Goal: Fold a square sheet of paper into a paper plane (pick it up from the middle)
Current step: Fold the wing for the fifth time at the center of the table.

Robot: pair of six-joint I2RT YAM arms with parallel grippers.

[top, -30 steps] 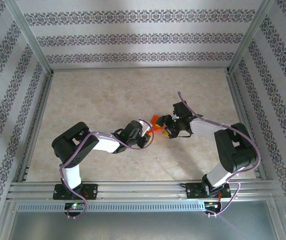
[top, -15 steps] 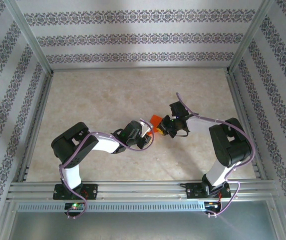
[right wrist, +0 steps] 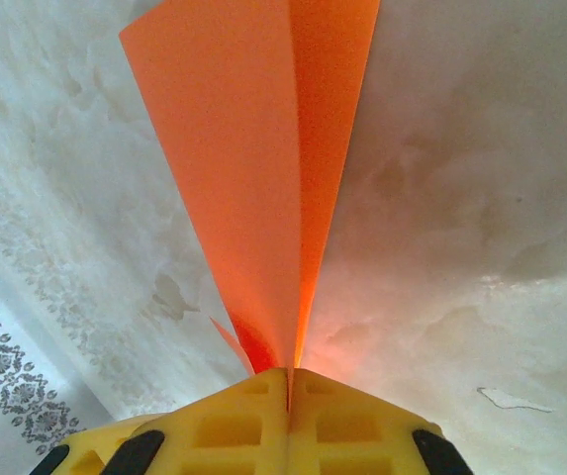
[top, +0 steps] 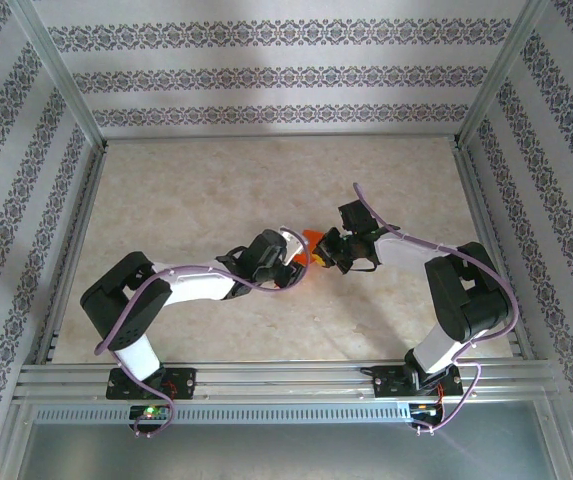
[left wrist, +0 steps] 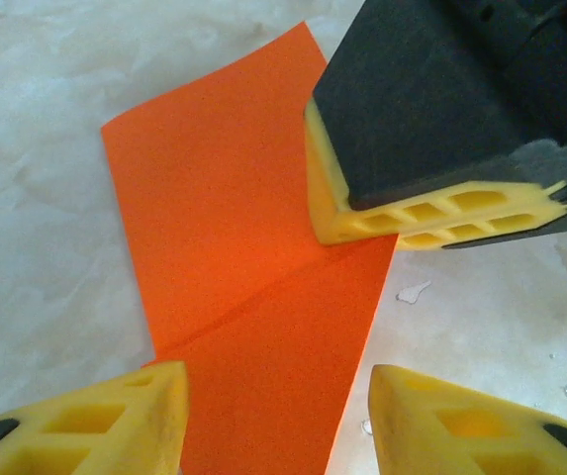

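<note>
**Worktop** (top: 216, 190). Pale marbled surface, spreading out on every side of the sheet.

**Right arm** (top: 461, 300) and **left arm** (top: 166, 290). Each reaches in toward the sheet, one from either side of it.

**Right tool** (right wrist: 288, 381). Jaws pressed together on the sheet's edge. From its wrist camera I see two orange flaps fanning out of the pinch.

**Left tool** (left wrist: 278, 426). Jaws stand apart with one yellow finger on either side of the sheet's near end. As I read it, it grips nothing.

**Sheet of paper** (left wrist: 234, 247). Bright orange and plain, it sits between the two tools and is held by the right one alone. I cannot tell whether its free corner rests on the worktop or hangs above it.

**Crease** (left wrist: 263, 292). One faint line across the sheet, ending close to the right tool's pinch.

**White flecks** (left wrist: 412, 292). A few specks on the worktop just beside the sheet's edge, and of no concern.

**Hazards, my judgement:**
- The sheet hangs from a single narrow pinch at its edge, so a quick wrist turn could let it sag, swing or slip out.
- If I close the left tool off the crease, the next fold lands crooked and the wings will not match.
- The two tools work very close together across the sheet. A careless approach would knock their fingers together or crumple the paper between them.
- Pulling the tools apart once both have hold would tear paper this thin.
</note>
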